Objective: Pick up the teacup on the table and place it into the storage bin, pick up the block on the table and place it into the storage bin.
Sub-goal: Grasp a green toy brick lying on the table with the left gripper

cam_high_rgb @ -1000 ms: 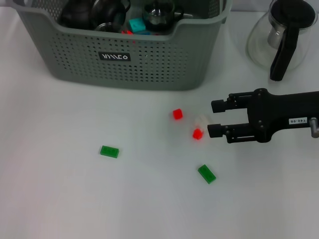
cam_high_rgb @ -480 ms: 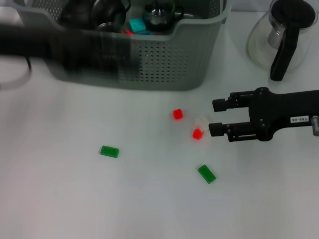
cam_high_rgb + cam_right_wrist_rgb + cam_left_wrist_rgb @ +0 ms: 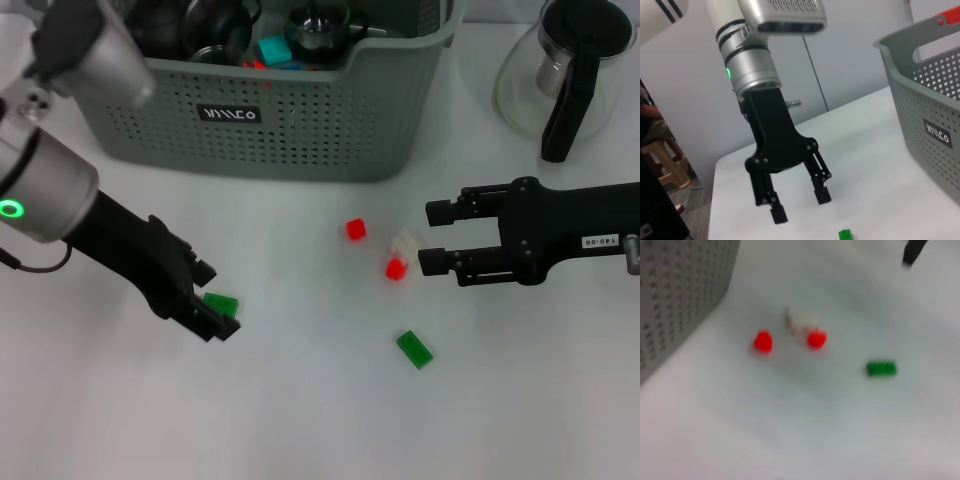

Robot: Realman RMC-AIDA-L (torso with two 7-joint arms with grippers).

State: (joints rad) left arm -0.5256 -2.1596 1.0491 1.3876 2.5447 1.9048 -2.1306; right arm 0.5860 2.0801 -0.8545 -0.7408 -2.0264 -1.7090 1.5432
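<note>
Hovering right over a green block point(image 3: 221, 303) on the worktop point(image 3: 300, 400), the left claw point(image 3: 210, 300) is seen with its fingers spread open. The right claw point(image 3: 432, 238) is held open too, just beside a red block point(image 3: 396, 268) and a pale block point(image 3: 405, 241). The storage bin point(image 3: 300, 130) is parked further back, teapots already inside.

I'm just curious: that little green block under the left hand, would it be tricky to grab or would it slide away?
The green block looks like hard plastic, so probably stiff and light. It lies flat and low on the smooth table, so it may skid if nudged. The left hand is open over it, so squeezing its sides seems feasible.
</note>
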